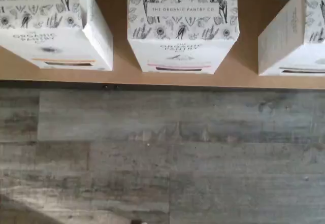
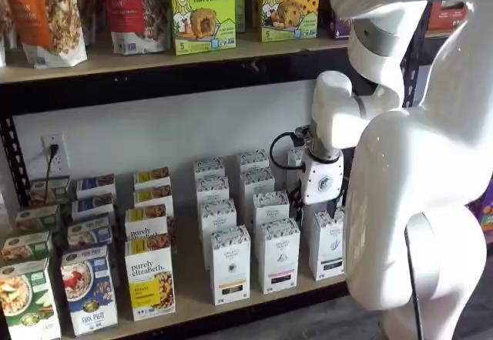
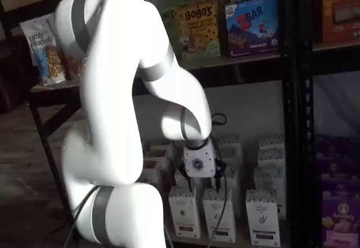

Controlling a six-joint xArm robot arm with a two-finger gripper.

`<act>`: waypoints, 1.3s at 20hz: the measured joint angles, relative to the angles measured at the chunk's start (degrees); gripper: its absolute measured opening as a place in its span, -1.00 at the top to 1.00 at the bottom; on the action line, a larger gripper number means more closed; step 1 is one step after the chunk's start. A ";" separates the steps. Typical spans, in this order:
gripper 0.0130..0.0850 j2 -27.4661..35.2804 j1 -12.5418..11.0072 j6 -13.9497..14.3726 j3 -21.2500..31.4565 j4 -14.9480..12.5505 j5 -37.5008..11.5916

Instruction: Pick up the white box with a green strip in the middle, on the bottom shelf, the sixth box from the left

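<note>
Dim, soft-focus, grainy indoor light

The arm (image 3: 118,79) is glossy white, built of fat rounded segments with smooth bulging housings. Grey bands ring its joints: one at the shoulder, one below the elbow, one low on the base column, seen in both shelf views. The wrist ends in a boxy white claw (image 3: 201,176) body bearing a small dark round emblem on its face, with short black fingers (image 3: 216,173) beneath. A black cable (image 2: 283,155) loops out beside the wrist, and another hangs down past the claw.
</note>
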 joint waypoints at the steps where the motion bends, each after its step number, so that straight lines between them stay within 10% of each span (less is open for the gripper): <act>1: -1.00 0.93 0.04 0.85 -0.55 -0.86 -0.50; 10: -1.00 9.93 -1.35 4.17 -7.16 -5.78 -3.00; 26: -1.00 27.55 -7.66 -1.82 -23.54 -6.15 -3.12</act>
